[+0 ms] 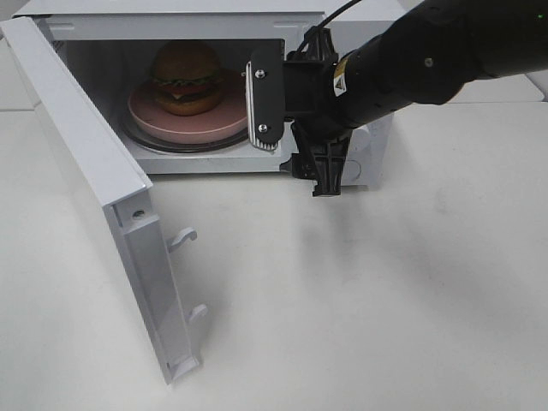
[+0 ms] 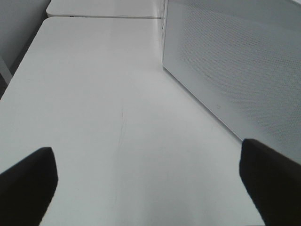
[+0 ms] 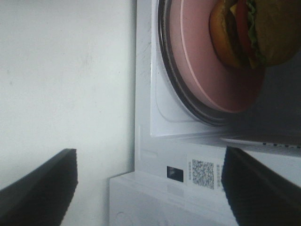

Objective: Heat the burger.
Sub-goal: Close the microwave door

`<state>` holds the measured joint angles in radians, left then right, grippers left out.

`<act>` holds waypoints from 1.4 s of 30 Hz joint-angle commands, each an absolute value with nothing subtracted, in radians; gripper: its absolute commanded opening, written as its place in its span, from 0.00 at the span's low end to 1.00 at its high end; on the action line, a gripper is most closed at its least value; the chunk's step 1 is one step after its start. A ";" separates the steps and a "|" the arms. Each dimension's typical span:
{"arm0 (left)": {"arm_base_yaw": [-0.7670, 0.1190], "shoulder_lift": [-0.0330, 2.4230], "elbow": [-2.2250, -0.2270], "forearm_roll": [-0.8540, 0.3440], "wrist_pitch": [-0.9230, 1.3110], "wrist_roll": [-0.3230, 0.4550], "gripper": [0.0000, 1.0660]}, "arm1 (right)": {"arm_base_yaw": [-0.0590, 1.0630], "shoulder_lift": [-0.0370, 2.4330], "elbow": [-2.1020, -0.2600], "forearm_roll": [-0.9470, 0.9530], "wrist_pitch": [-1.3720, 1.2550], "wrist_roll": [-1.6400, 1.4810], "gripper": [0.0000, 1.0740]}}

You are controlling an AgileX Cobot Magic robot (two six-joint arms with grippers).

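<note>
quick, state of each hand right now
left hand: open, holding nothing
right hand: open, holding nothing

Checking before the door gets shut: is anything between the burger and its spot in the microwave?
Nothing visible: the burger already sits on the plate inside the microwave. The open right hand hangs by the opening's right edge.

The burger [image 3: 249, 33] sits on a pink plate [image 3: 197, 66] inside the microwave [image 3: 162, 136], right gripper [image 3: 149, 157] spread wide
</note>
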<state>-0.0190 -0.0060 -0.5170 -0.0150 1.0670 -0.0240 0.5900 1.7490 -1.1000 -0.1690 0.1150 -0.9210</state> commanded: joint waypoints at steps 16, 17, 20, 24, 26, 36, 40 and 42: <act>-0.016 -0.024 -0.516 -0.013 1.069 -0.024 0.92 | 0.573 1.495 -0.897 -0.167 0.167 -0.654 0.73; -0.016 -0.024 -0.516 -0.013 1.069 -0.024 0.92 | 0.573 1.495 -0.897 -0.167 0.167 -0.654 0.73; -0.016 -0.024 -0.516 -0.013 1.069 -0.024 0.92 | 0.573 1.466 -0.888 -0.168 0.229 -0.559 0.73; -0.016 -0.024 -0.516 -0.013 1.069 -0.024 0.92 | 0.573 1.416 -0.888 -0.169 0.382 -0.329 0.71; -0.016 -0.024 -0.516 -0.013 1.069 -0.024 0.92 | 0.573 1.407 -0.888 -0.169 0.402 -0.301 0.71; -0.016 -0.024 -0.516 -0.013 1.069 -0.024 0.92 | 0.573 1.266 -0.888 -0.171 0.640 -0.033 0.71; -0.016 -0.024 -0.516 -0.013 1.069 -0.024 0.92 | 0.573 1.218 -0.888 -0.171 0.696 0.000 0.71; -0.016 -0.024 -0.516 -0.013 1.069 -0.024 0.92 | 0.573 1.151 -0.888 -0.171 0.781 0.017 0.71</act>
